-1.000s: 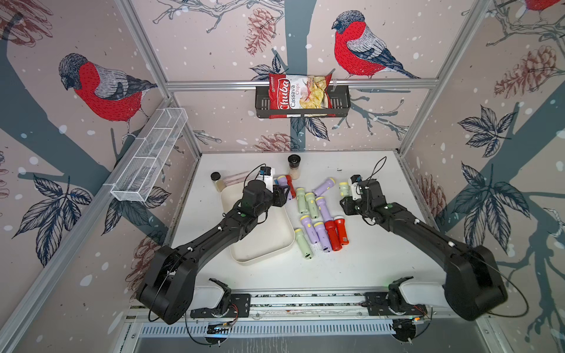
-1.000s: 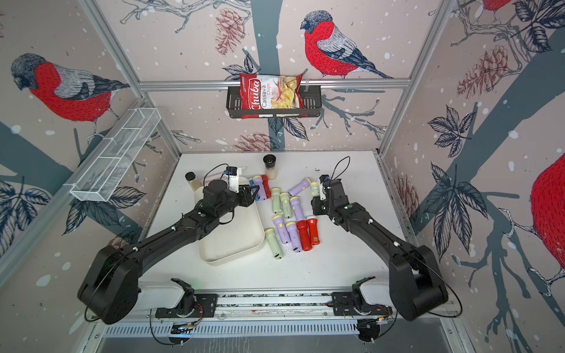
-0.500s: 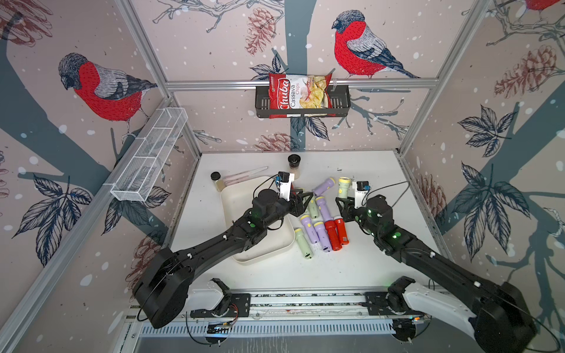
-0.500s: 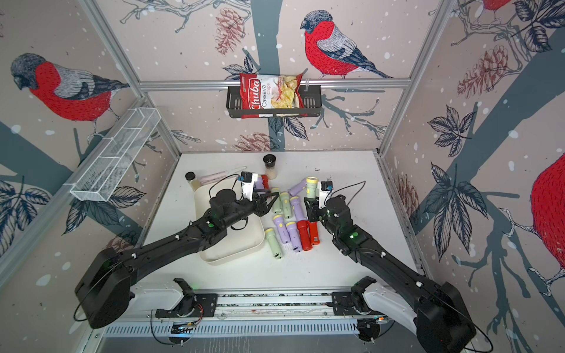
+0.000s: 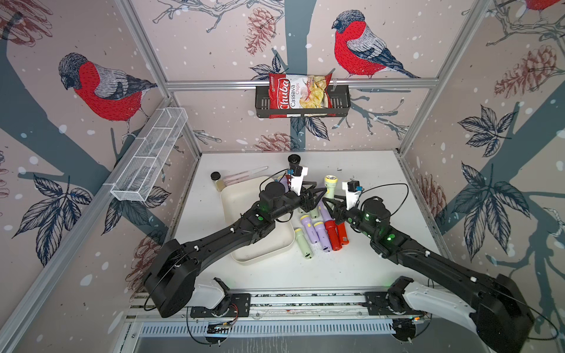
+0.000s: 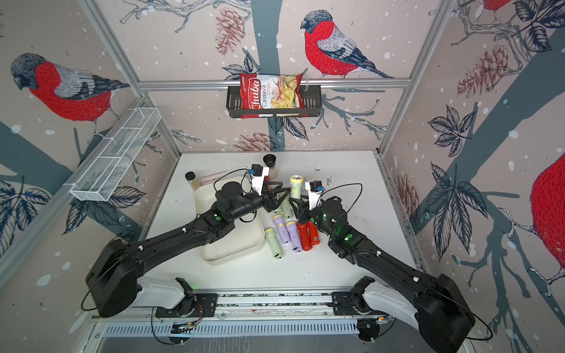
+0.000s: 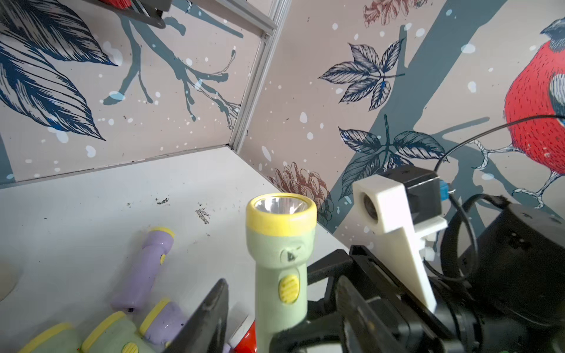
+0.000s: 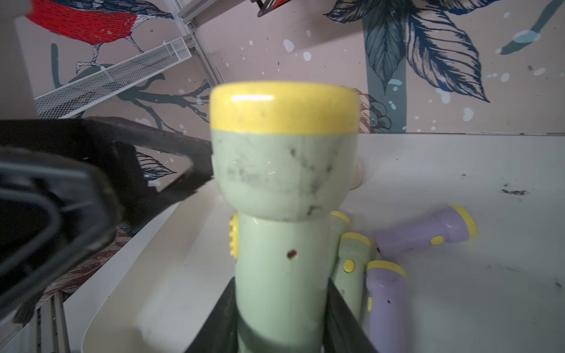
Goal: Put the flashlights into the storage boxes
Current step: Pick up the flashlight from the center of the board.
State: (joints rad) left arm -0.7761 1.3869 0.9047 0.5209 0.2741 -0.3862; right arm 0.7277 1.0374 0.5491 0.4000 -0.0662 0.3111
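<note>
- Storage tray (image 5: 263, 259): cream-white, lies on the surface (image 5: 382, 244). The left arm stretches over it and hides part of its floor.
- Flashlights (image 5: 321, 235): pale green, lilac and red, lying on the surface just beside the tray, outside it.
- Pale green flashlight (image 8: 284, 244): yellow head up, clenched in the right end effector (image 5: 331, 204).
- Left end effector (image 5: 315, 198): jaws parted, grasping nothing, close to that flashlight.
- Black basket (image 5: 339, 104): on the back wall, holds a chips bag (image 5: 301, 91).

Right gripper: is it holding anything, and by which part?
The right gripper is shut on a pale green flashlight. It clamps the lower barrel near the tail end, and the yellow-rimmed head sticks out beyond the jaws.
</note>
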